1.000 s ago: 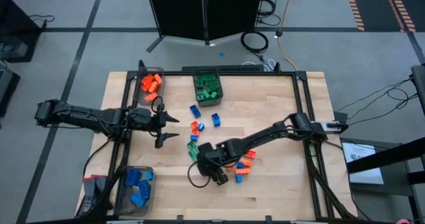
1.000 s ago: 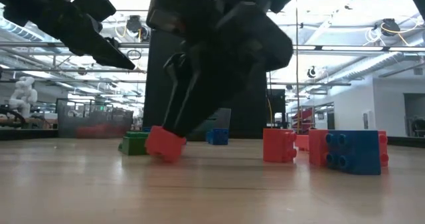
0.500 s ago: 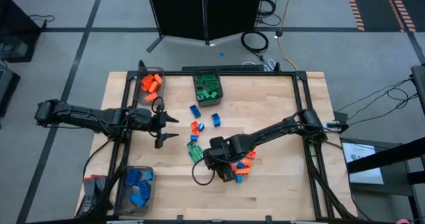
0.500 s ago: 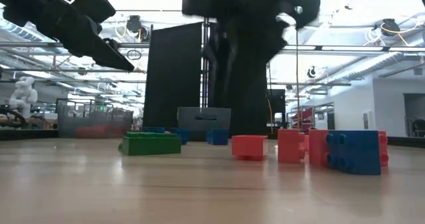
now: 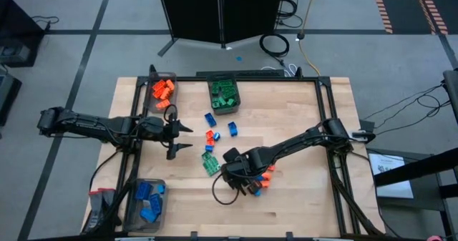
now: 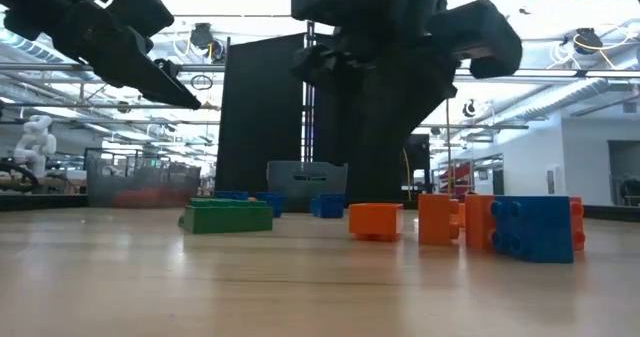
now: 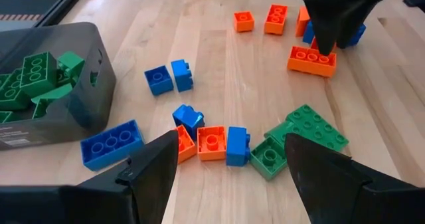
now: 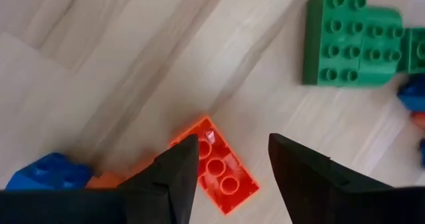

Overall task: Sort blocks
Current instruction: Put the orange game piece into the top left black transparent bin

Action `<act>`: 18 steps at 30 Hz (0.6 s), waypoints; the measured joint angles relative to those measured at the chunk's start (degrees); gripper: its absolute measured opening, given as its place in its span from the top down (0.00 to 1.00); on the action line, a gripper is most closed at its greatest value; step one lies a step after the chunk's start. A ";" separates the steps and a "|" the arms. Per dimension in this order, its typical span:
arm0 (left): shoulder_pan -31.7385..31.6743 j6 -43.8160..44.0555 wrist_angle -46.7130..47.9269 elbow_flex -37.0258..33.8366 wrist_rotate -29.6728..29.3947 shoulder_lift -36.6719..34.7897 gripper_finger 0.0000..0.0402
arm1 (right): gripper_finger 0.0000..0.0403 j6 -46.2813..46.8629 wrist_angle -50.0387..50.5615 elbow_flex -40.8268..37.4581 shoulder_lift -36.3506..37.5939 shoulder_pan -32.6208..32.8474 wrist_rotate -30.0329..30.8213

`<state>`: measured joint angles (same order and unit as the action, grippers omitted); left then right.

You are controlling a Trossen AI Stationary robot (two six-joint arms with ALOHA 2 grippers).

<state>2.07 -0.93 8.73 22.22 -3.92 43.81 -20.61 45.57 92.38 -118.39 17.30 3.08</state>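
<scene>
While the left gripper (image 5: 180,137) waited open and empty, the right gripper (image 8: 229,167) hung open, holding nothing, directly above an orange brick (image 8: 217,165) lying between its fingertips; next it likely needed to descend and close.

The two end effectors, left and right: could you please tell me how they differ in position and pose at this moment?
The left end effector waits near the table's left edge, reaching level toward the loose bricks; the right end effector points down over an orange brick near the middle. The left has nothing between its fingers; the right straddles that brick without closing on it. Both are open, and neither holds a brick.
</scene>
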 joint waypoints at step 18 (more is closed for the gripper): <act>0.00 -1.01 1.43 0.00 -0.04 0.00 0.31 | 0.51 -10.40 4.28 0.04 -3.45 -0.04 0.22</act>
<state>2.07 -1.94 10.16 22.22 -3.97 43.81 -31.01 49.85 92.42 -121.84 17.26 3.31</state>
